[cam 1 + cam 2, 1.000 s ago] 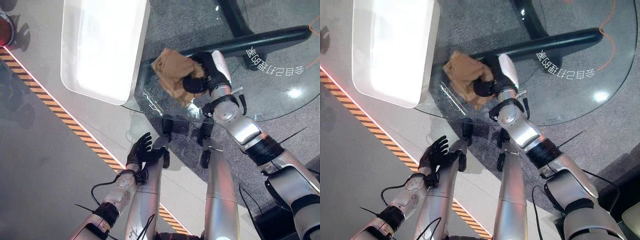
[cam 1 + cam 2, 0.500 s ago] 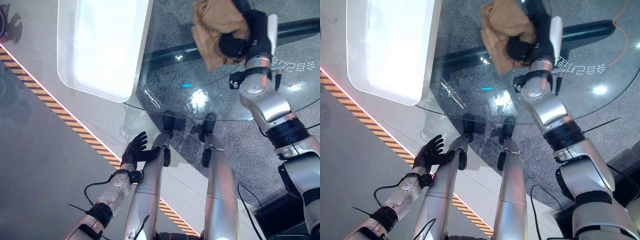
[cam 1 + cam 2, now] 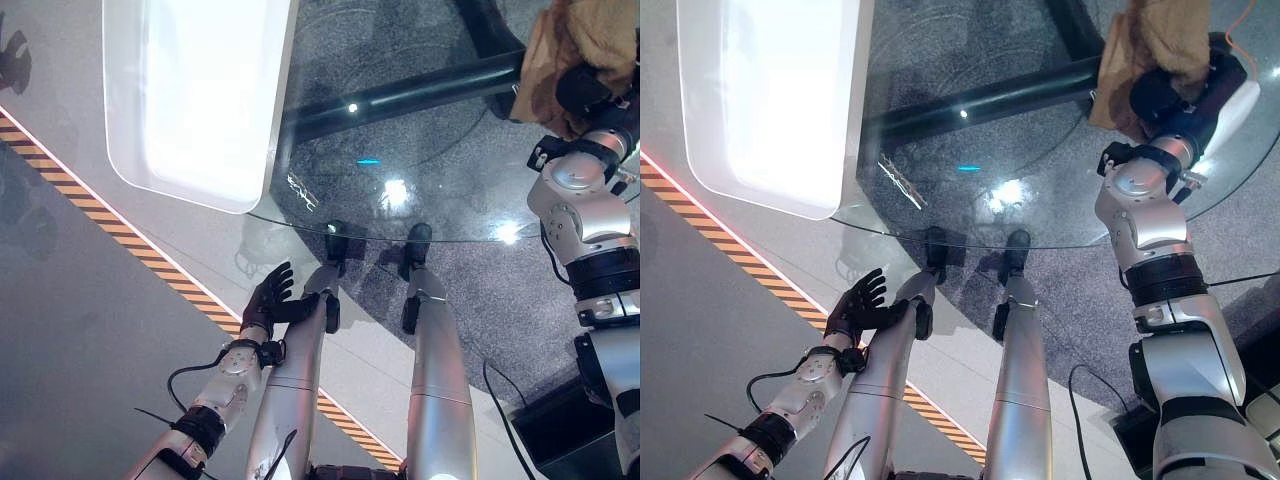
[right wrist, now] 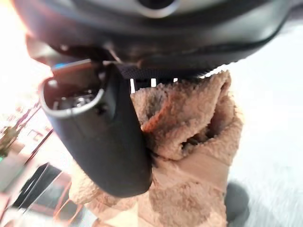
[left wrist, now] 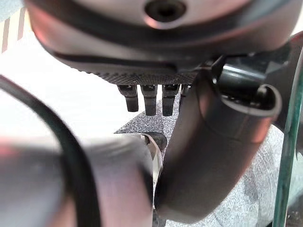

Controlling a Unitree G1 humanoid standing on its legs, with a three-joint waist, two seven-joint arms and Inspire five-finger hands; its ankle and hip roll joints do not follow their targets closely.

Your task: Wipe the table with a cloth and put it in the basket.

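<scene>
Cloth [image 3: 1150, 50] bunched in my right hand [image 3: 1185, 100], fingers curled round it, over far right of glass table [image 3: 1040, 200]. Left hand [image 3: 862, 305] relaxed, below table's near edge; right clearly farther out.

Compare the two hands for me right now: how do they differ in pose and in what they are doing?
The right hand is curled round the brown cloth, while the left hand holds nothing, its fingers relaxed and spread. The right hand is over the glass table, by its far right edge; the left hand hangs below the table's near edge, over the floor. Both hands are dark.
</scene>
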